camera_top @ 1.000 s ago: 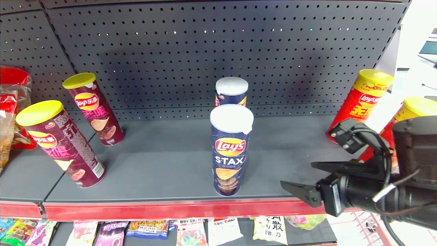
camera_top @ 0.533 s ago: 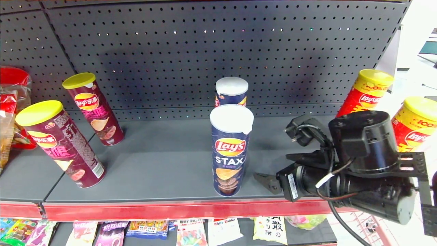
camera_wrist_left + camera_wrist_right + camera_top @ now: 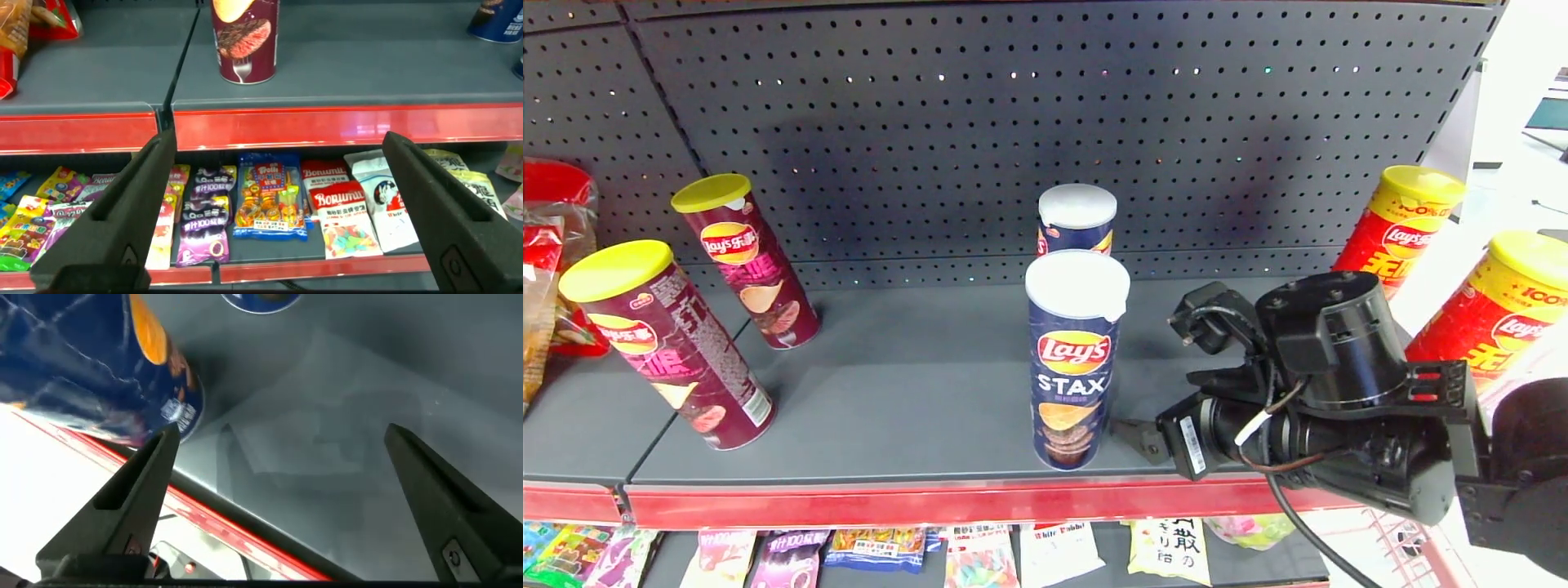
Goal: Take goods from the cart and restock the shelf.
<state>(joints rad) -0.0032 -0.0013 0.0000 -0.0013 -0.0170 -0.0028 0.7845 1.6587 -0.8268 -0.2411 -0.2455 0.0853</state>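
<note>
While my right pincer [image 3: 1156, 402] sits spread beside the front blue can [image 3: 1072, 367] on the shelf [image 3: 890, 392], seemingly not touching, my left pincer [image 3: 279, 139] gapes before the red edge [image 3: 327, 124].

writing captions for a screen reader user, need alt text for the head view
The open right gripper hangs just right of a blue chip can standing at the front of a grey shelf, a second blue can behind it. Two maroon cans with yellow lids stand to the left, two red cans to the right.
</note>
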